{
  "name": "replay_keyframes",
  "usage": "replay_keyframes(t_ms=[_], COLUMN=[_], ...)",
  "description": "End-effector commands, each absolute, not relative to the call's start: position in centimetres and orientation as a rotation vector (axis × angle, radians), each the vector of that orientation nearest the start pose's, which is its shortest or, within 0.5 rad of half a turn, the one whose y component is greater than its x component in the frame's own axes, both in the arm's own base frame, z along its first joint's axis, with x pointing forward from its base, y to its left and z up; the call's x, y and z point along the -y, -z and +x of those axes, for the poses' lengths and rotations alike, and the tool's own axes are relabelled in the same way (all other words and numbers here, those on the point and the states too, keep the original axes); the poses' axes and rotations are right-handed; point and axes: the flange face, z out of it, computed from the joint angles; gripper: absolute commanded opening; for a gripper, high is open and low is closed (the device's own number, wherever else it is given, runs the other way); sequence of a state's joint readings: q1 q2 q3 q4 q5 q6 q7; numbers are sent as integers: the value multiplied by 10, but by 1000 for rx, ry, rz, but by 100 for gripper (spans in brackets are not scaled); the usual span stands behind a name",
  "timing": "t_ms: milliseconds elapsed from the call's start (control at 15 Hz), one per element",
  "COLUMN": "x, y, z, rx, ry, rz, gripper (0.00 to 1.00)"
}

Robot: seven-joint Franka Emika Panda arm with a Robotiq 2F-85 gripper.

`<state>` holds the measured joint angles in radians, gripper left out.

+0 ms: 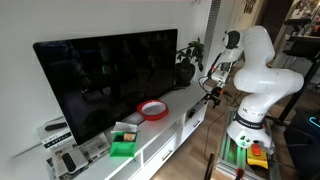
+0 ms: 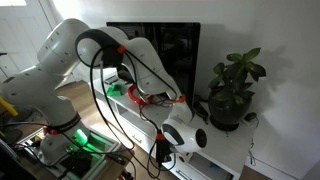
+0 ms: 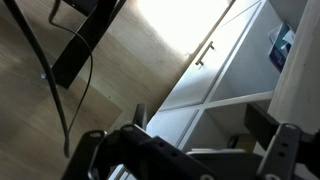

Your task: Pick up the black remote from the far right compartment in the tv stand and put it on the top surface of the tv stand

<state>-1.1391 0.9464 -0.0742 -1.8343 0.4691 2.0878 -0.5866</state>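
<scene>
So, going from the left: TV (image 1: 105,85) and red-rimmed dish (image 1: 153,110) are parked on the tv stand (image 1: 172,132) surface, so free room for a drop is left twd the plant (image 1: 188,62). Further right, the arm (image 1: 255,65) is dipped low by the end compartments (image 3: 222,125), prob for a look inside. The fingers (image 3: 287,148) are spread wide w/ nothing held. The black remote can't be made out for sure, not yet picked.
</scene>
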Motion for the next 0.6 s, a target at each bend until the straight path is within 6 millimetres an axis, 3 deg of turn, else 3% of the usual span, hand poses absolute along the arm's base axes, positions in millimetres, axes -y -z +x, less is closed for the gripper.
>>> replay_keyframes(t_ms=[0,267,533], x=[485,486,490], y=[18,17,51], z=[201,204,200], rx=[-1170,-1167,-1271], ry=[-288,-286,-460], rz=[-2154,-2153,-2023], gripper=[100,100,100])
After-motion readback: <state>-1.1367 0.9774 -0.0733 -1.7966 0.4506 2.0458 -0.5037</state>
